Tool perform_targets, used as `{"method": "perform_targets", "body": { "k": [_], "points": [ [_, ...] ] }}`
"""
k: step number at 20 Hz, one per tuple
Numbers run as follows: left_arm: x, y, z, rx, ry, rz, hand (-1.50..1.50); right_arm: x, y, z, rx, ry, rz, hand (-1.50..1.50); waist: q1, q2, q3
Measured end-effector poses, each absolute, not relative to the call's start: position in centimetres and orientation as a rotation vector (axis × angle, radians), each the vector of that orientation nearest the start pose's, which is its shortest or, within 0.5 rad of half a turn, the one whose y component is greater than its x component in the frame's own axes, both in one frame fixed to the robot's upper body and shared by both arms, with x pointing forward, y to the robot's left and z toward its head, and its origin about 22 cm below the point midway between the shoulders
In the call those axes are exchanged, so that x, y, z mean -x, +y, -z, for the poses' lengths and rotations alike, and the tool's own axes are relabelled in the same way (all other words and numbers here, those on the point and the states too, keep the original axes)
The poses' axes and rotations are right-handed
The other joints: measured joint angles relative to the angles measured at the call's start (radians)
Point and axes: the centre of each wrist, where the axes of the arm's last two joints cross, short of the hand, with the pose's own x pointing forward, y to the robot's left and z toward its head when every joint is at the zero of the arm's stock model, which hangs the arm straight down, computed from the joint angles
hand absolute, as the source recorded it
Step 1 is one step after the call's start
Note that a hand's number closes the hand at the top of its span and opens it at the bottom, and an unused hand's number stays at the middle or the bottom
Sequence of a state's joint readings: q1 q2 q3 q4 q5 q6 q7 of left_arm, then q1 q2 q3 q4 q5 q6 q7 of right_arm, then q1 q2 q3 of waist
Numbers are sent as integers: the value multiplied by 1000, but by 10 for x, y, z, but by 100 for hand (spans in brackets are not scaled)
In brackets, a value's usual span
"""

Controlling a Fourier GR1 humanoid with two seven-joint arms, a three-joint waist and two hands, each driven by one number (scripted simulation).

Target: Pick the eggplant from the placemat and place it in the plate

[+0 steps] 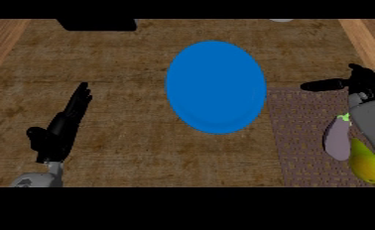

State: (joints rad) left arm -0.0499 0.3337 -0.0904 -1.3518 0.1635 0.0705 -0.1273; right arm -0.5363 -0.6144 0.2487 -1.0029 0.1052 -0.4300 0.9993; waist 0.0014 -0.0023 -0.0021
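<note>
- Right hand (350, 82) is seen spread apart, nothing gripped, hovering just beyond the eggplant (338, 139), probably lined up for the grab.
- Eggplant is laid on the placemat (296, 135), touching a yellow fruit (361, 160) by the view's right edge.
- Blue plate (215, 86) is left bare on the bench (124, 75), just beside the mat.
- Left hand (64, 122) is rested at the left, fingers straight.

Plate (215, 87) dead centre on the counter (124, 110). Placemat (304, 140) just right of it, eggplant (338, 138) lying at its right side, another fruit (362, 160) touching it nearer the front. Left hand (62, 125) far left, right hand (350, 83) behind the eggplant.
</note>
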Motion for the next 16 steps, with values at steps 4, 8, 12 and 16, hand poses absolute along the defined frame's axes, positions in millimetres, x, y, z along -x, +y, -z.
{"method": "perform_targets", "body": {
  "k": [4,8,12,16],
  "points": [
    [-249,302,22,-159,-1514,149,0,-365,-340,-91,854,-527,-63,-150,1,0,0],
    [-255,303,19,-152,-1516,146,0,-368,-349,-98,771,-404,-179,-150,3,2,0],
    [-256,301,15,-145,-1519,150,0,-371,-361,-106,695,-326,-216,-150,7,2,1],
    [-255,301,19,-143,-1519,144,0,-374,-368,-104,641,-258,-230,-150,11,4,1]
  ]
}}
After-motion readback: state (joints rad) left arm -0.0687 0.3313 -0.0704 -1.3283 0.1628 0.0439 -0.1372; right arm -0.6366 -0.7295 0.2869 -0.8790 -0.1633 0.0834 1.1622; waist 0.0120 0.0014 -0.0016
